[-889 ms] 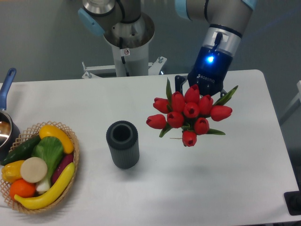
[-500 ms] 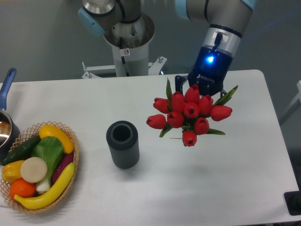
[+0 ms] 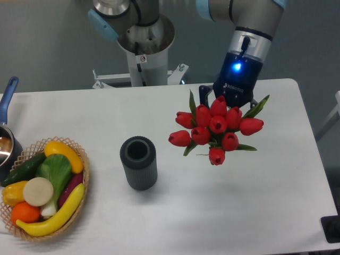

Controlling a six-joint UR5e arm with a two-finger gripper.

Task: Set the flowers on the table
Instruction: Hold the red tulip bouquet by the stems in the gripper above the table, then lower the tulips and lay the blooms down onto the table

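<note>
Pan (image 3: 6, 135) sits at the far left edge of the table (image 3: 212, 212), well left of the vase (image 3: 138, 162), its blue handle pointing up and away. Just below the pan, and also well left of the vase, a wicker basket (image 3: 79, 183) holds vegetables: yellow, green, orange, purple and a white round slice. The vase itself is dark, ribbed and upright, its open mouth empty, standing a little left of the table's middle.

To the right of the vase and a bit farther back hang the flowers (image 3: 215, 130), a bunch of red tulips with green leaves, blooms turned toward the camera. Whether they touch the tabletop cannot be told; no stems show below the blooms. The gripper (image 3: 228, 101) is directly behind and above the blooms, farther right of the vase, a blue light glowing on the wrist. Its fingers are hidden behind the tulips, so how the jaws stand cannot be told, though the bunch appears to hang from it. The arm's base column stands behind the table, above the vase.
</note>
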